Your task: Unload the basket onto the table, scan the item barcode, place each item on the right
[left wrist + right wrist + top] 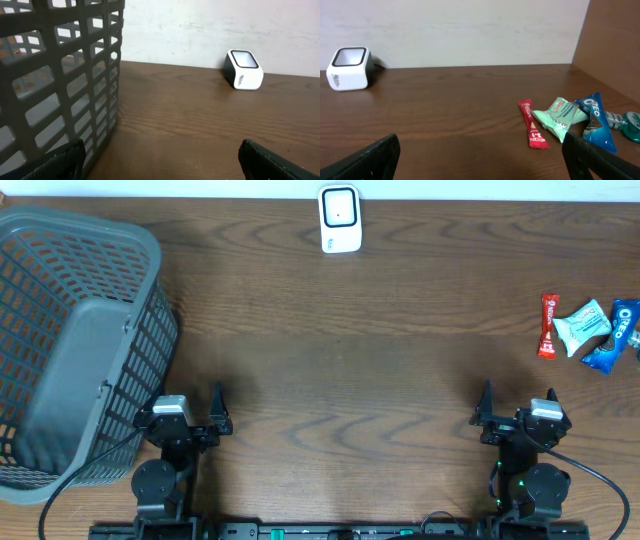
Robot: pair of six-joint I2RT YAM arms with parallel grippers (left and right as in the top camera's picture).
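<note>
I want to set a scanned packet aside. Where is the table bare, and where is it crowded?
The middle of the table is bare, bordered by the basket on the left, the white scanner at the far edge and the snacks on the right. Crowded: the right edge, where the red stick, green packet and Oreo pack bunch together.

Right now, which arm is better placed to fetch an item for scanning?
Right. The right tool, open, sits nearest the Nescafe sachet, green packet and Oreo pack. The left tool, also open, sits beside the gray basket, far from them.
</note>
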